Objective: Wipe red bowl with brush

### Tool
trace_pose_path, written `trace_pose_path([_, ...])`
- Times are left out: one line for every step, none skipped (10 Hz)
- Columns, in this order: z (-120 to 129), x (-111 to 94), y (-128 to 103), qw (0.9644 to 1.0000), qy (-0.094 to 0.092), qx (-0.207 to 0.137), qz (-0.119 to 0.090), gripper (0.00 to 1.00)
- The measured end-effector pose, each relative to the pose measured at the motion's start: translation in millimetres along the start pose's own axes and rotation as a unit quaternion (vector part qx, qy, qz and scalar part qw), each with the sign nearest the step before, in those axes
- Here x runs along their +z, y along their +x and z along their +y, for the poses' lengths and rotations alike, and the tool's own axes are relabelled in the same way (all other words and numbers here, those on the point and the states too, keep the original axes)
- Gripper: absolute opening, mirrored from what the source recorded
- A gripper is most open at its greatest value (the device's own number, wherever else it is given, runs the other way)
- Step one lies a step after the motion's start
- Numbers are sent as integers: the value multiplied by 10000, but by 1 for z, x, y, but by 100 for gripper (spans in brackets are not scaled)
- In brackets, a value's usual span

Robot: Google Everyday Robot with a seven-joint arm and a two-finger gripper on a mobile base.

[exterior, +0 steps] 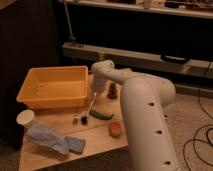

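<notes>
The red bowl [52, 87], a big orange-yellow rectangular tub, stands at the back left of the wooden table. The brush [89, 109] leans to its right, a thin whitish handle running down to a small dark head near the table top. My gripper [95, 93] hangs just right of the tub's right wall, shut on the upper end of the brush handle. The arm's large white body fills the right side of the view.
A white cup [25, 118] sits at the table's left edge, with a blue-grey cloth [50, 139] in front of it. Near the brush head lie a small dark item [75, 119] and a green pod [102, 115]. An orange piece [116, 129] and a brown object [113, 91] lie nearby.
</notes>
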Motion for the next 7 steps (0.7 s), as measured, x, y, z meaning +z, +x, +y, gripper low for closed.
trace_pose_path([-1, -21, 3, 9998, -177, 3, -118, 0])
trace_pose_path([-2, -45, 8, 9991, -302, 22, -281, 0])
trace_pose_path([-13, -76, 10, 9978, -372, 78, -538, 0])
trace_pose_path([-20, -98, 14, 9965, -437, 114, -710, 0])
trace_pose_path([-30, -127, 18, 9942, -554, 156, -913, 0])
trace_pose_path([-47, -159, 24, 9906, -687, 227, -1157, 0])
trace_pose_path([-60, -185, 30, 9862, -828, 275, -1405, 0])
